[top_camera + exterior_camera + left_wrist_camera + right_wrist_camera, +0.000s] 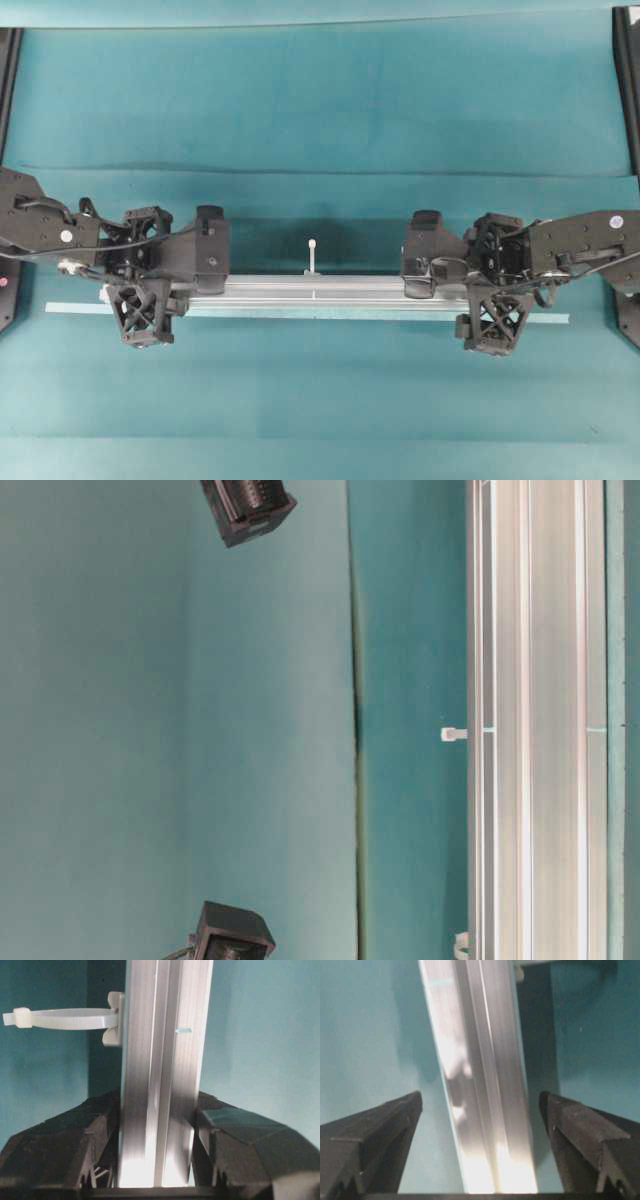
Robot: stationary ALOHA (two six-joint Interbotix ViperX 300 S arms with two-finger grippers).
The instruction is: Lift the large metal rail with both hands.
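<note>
Thin pale flat strip [300, 313] lies nearest on teal tabletop [320, 110], longer than rail. Large metal rail [315, 289] just behind strip: silver aluminium extrusion, lengthwise grooves, bright glare; runs crosswise between both arms. White zip-tie tail [312, 256] sticks out from its far side near middle. Left claw [155, 1135] clamped on rail, pads against both faces. Right claw [480, 1125] spread wide, fingers [585, 1130] clear of rail on both sides.
</note>
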